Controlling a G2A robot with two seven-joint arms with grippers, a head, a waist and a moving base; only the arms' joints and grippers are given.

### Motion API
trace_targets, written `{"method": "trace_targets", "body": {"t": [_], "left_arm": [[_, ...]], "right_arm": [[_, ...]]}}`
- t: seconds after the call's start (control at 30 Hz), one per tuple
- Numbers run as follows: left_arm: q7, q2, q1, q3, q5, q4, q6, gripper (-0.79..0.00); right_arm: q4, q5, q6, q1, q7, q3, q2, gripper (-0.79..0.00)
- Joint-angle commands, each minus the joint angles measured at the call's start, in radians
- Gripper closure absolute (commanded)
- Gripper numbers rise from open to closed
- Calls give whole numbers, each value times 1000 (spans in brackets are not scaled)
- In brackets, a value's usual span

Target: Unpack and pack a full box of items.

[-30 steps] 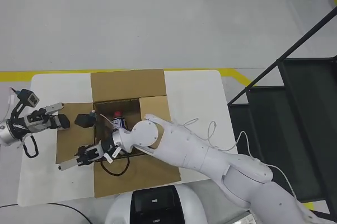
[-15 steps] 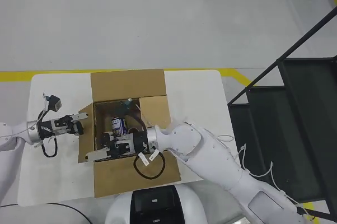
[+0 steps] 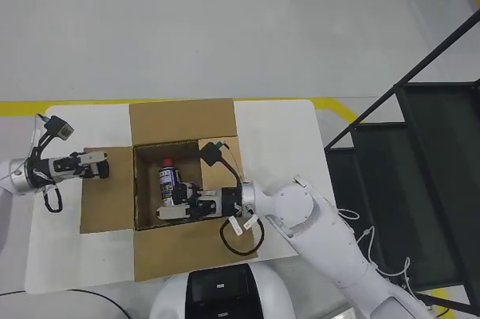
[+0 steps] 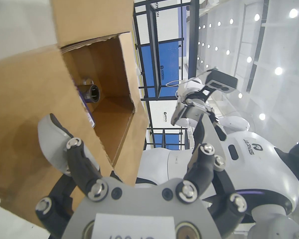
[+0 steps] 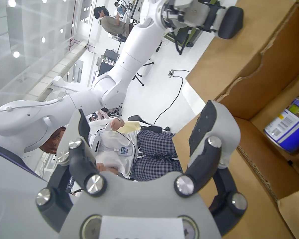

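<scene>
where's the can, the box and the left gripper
can (image 3: 169,183), top view, on its labelled body
box (image 3: 182,121), top view, on its far flap
left gripper (image 3: 96,166), top view, between its fingertips

We record grey floor, a yellow line, a black metal rack beside the white tabletop, and ceiling lights.

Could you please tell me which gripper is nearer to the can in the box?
Right. The right gripper is over the box opening beside the can; the left gripper is over the outer side flap.
</scene>
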Motion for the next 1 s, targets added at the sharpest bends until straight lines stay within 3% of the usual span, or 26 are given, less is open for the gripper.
{"method": "trace_targets", "body": {"t": [0.0, 0.13, 0.3, 0.47, 0.7, 0.8, 0.97], "left_arm": [[7, 4, 21, -21, -14, -80, 2, -785], [51, 2, 41, 1, 4, -233, 36, -785], [163, -19, 4, 127, 118, -341, 114, -785], [279, -66, -71, 303, 121, -311, 159, -785], [415, -137, -170, 510, 211, -193, 121, -785], [461, -162, -202, 562, 234, -138, 123, -785], [465, -164, -205, 566, 237, -131, 124, -785]], "right_arm": [[-19, -15, 5, -27, 3, 29, 9, -785], [-67, -34, 20, -96, 9, 99, 28, -785], [-125, -29, 27, -197, 19, 195, 51, -785], [-152, 47, -8, -282, 39, 284, 69, -785], [-162, 71, -28, -319, 58, 323, 83, -785], [-152, 81, -32, -318, 59, 324, 87, -785], [-130, 103, -32, -310, 52, 318, 91, -785]]}}
